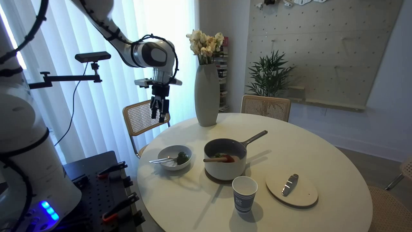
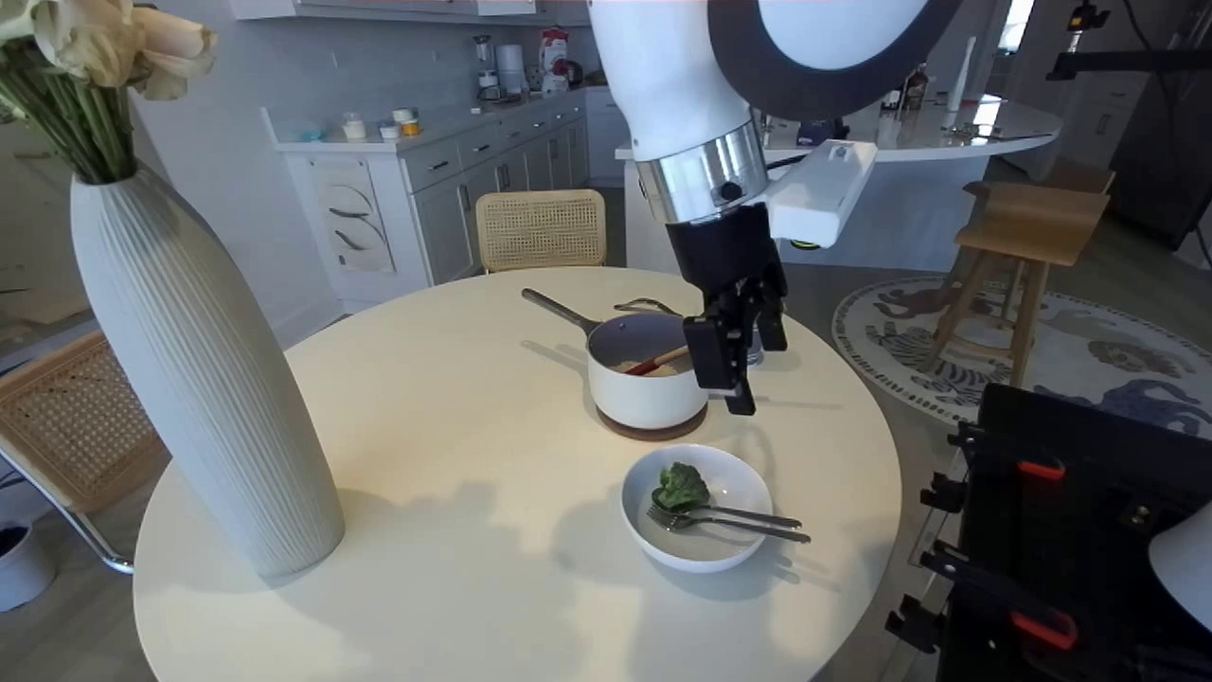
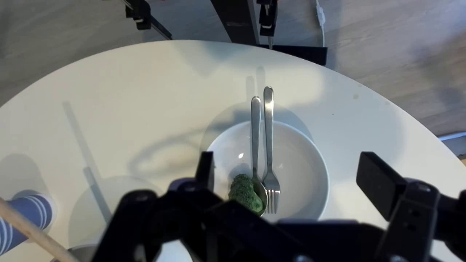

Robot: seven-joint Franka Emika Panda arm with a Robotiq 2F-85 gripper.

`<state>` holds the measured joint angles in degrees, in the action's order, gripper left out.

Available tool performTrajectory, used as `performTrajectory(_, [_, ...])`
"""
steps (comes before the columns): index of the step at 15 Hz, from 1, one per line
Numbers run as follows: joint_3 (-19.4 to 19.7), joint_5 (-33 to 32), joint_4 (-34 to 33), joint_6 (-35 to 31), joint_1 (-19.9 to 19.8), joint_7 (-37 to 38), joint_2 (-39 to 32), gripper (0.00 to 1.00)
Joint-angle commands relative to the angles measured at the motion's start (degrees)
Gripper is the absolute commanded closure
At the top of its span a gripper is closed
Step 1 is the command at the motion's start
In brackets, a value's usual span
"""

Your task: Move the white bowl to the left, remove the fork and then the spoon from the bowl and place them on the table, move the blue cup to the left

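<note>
Bright glow through blinds (image 1: 106, 96), soft shadows across table (image 2: 445, 398), dim pegboard (image 1: 322, 51)

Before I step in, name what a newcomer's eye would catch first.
Probably the tall vase of pale flowers, standing on the table. Next, the open black gripper, in the air apart from the white bowl. In that bowl, green broccoli overlaps the head of the spoon.

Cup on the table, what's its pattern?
The cup is white around the top, greyish-blue below with thin pale stripes; best seen in an exterior view.
</note>
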<state>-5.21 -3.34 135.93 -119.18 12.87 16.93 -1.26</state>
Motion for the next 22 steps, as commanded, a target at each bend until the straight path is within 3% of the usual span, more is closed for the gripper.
performTrajectory(1, [-1.5, 0.0, 0.0, 0.1, -1.3, 0.0, 0.0, 0.00])
performTrajectory(6, [-1.4, -0.6, 0.0, -1.4, -1.6, -0.4, -1.3, 0.00])
performTrajectory(17, [-1.5, 7.9, 1.4, -21.1, -4.5, -11.0, -11.6, 0.00])
performTrajectory(22, [-2.7, 11.2, 1.8, -24.3, -5.0, -15.6, -15.0, 0.00])
